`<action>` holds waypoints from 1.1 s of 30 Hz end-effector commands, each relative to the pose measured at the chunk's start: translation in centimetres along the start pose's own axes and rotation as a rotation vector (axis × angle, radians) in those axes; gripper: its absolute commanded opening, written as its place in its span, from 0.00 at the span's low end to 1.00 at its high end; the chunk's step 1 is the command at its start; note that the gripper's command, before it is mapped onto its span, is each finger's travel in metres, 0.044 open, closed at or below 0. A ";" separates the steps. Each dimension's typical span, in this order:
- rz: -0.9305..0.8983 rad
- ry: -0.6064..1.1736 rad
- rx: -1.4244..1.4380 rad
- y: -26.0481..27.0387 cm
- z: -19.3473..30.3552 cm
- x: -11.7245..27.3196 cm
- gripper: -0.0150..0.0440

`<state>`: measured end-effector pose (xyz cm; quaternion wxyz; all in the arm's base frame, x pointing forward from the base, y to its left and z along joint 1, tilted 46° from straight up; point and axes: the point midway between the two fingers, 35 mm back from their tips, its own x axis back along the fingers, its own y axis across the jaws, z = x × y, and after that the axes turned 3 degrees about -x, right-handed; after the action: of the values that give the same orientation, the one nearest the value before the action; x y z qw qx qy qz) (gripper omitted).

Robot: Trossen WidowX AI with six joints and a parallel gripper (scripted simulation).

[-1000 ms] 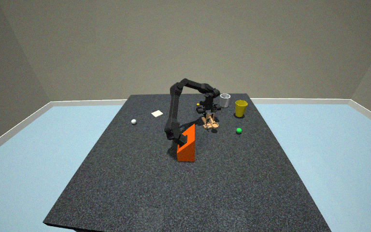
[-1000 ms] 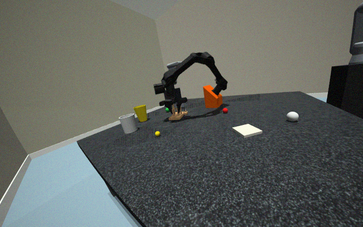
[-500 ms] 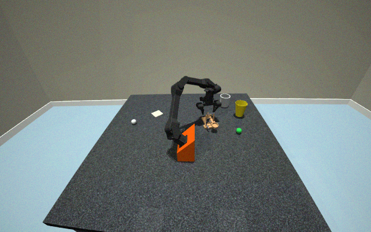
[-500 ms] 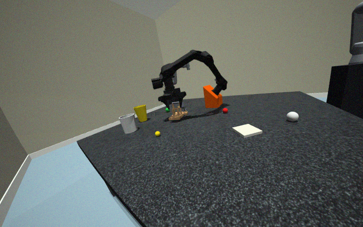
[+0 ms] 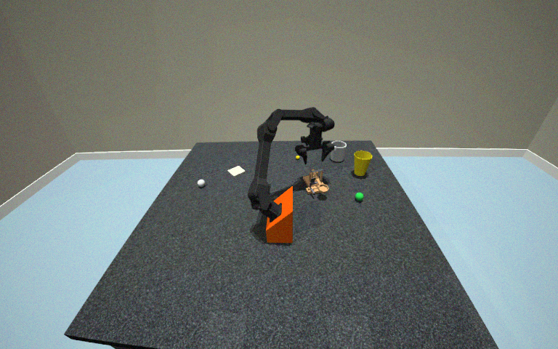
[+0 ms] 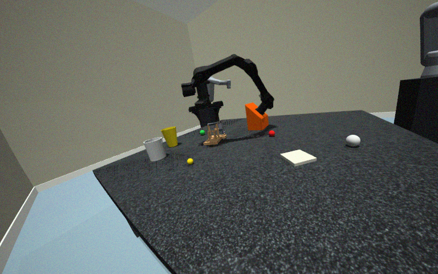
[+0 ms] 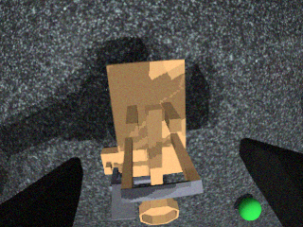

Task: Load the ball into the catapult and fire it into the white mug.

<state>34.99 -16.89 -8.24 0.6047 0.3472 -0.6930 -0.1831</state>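
With its fingers spread wide apart and nothing between them, the claw (image 5: 314, 162) (image 6: 210, 124) (image 7: 163, 157) hangs above the catapult (image 5: 306, 181) (image 6: 213, 140) (image 7: 142, 85), which stands upright on the table (image 5: 273, 294) (image 6: 282, 210) (image 7: 237, 47). In the top view, the mug (image 5: 337, 154) (image 6: 155, 150) stands upright beyond the catapult and to its right, while the yellow cup (image 5: 361, 165) (image 6: 170, 137) is farther right of it. The green ball (image 5: 359, 197) (image 6: 202, 132) (image 7: 250, 209) lies right of the catapult; the yellow ball (image 5: 297, 157) (image 6: 190, 161) lies beyond it, slightly left. Well to its left are the pale tile (image 5: 236, 170) (image 6: 297, 157) and the white ball (image 5: 201, 183) (image 6: 352, 140). Nearer the viewer than the catapult, and left of it, sits the orange base (image 5: 282, 233) (image 6: 255, 124). From the exterior view, the red ball (image 6: 271, 133) is to the catapult's right. Which ball the task means, I cannot tell.
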 end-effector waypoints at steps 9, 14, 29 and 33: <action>0.004 -0.008 0.001 0.0 0.0 -4.2 1.00; 0.004 -0.008 0.001 0.0 -0.1 -4.9 1.00; 0.004 -0.009 0.001 0.0 -0.1 -7.4 1.00; 0.003 -0.009 0.001 0.0 -0.1 -8.0 1.00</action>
<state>35.31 -11.56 -13.65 0.6031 0.3465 -0.6955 -0.1804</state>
